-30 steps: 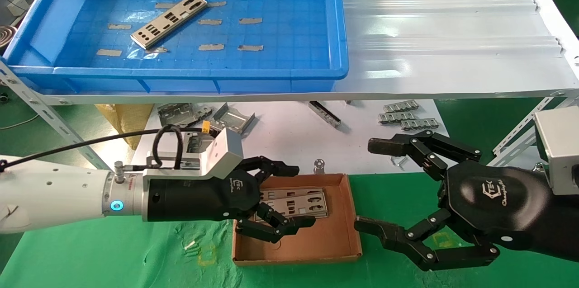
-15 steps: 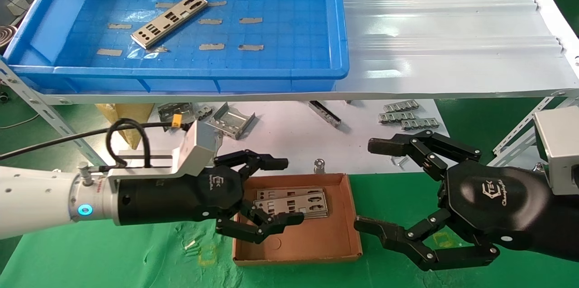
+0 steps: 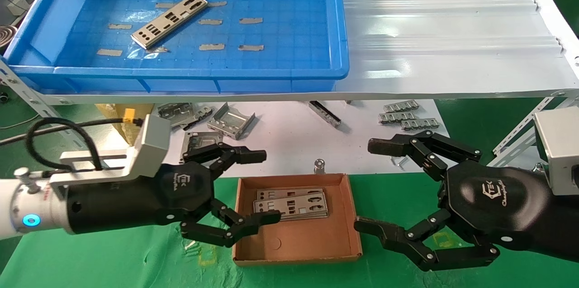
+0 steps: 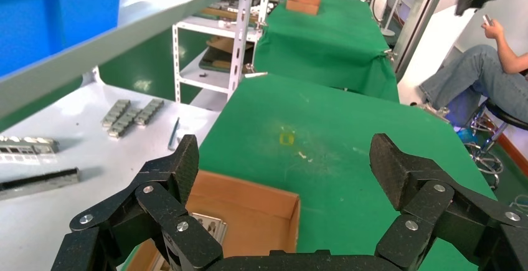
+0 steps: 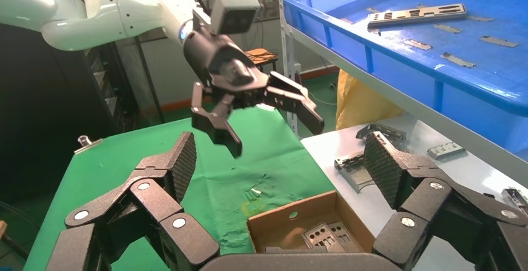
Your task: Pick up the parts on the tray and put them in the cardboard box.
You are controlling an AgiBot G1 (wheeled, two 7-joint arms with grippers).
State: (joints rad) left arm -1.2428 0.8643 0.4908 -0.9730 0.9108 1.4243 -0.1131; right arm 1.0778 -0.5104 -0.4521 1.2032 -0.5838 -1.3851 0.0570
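Nearest, the left tool (image 3: 251,188) hangs with fingers apart and empty at the left edge of the box (image 3: 353,233), where plates (image 3: 291,203) lie stacked; the right tool (image 3: 398,188), also spread, waits right of it. Far back on the shelf, one plate (image 3: 169,20) lies flat in the tray (image 3: 337,30). It looks thin, stiff, light and slick, so it is probably best pinched across its long edges.

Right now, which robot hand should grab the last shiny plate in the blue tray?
Probably the left. The plate lies in the tray's left half, on the same side as the left gripper, which is open and empty. The right gripper, also open, sits farther off, right of the cardboard box.
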